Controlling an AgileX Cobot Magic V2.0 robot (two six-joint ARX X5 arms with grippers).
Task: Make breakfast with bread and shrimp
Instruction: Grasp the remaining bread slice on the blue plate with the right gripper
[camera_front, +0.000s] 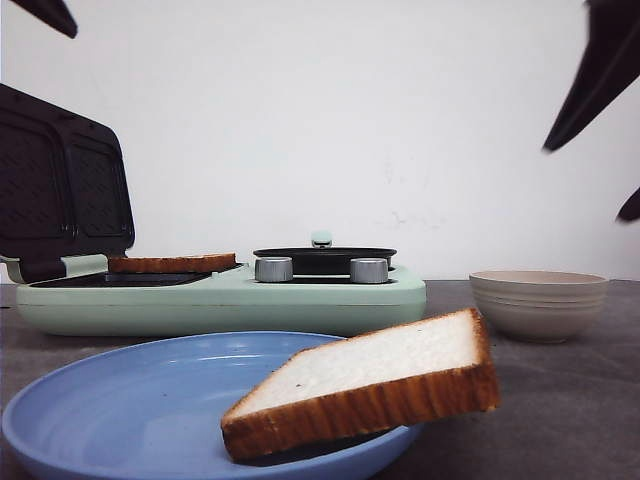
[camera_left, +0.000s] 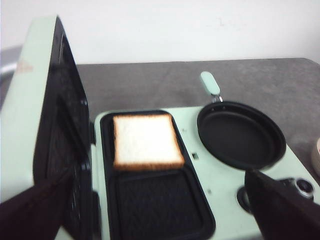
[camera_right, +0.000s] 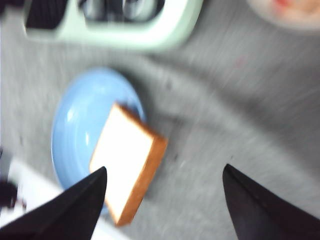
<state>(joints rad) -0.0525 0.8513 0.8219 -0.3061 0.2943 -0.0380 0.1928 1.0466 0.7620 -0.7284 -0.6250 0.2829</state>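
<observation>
status: one slice of bread (camera_left: 147, 141) lies flat in the rear half of the sandwich maker's lower plate (camera_left: 160, 210), lid (camera_left: 47, 130) raised. the second slice (camera_front: 375, 385) rests tilted on the blue plate (camera_front: 120, 410), one corner overhanging the rim toward the beige bowl (camera_front: 538, 303). the shrimp (camera_right: 295, 7) appear only as a blurred pinkish patch in that bowl in the right wrist view.

claws: the right claw (camera_right: 165, 200) is spread wide and holds nothing; it hovers above the table (camera_front: 570, 400), beside the plate, with the overhanging slice near one fingertip. the left claw (camera_left: 160, 225) is also wide apart and empty, positioned over the sandwich maker.

step in hand (judged): loading is half done; the plate slice or the shrimp come next.

next move (judged): the right claw must descend and straddle the slice across its crust edges, then close lightly. the tilt means the slice may slide or pivot on contact.
</observation>
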